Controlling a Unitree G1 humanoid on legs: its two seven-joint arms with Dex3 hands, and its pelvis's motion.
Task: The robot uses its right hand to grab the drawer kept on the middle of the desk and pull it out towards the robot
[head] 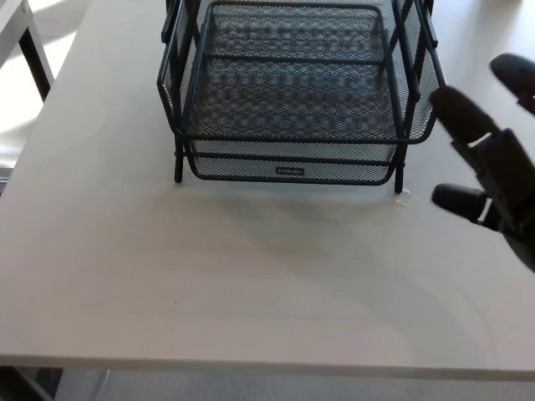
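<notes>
A black wire-mesh drawer unit (pixel 292 92) stands at the middle back of the pale desk (pixel 209 276), its upper tray pulled forward over the lower one. The lower drawer's front (pixel 288 170) carries a small label. My right hand (pixel 489 159) is open at the right of the unit, fingers spread and pointing up and back. It hangs clear of the mesh, a little right of the tray's front right corner. Nothing is in it. My left hand does not show.
The desk's front edge (pixel 251 366) runs along the bottom of the picture. A dark table leg (pixel 33 58) stands off the desk at the upper left.
</notes>
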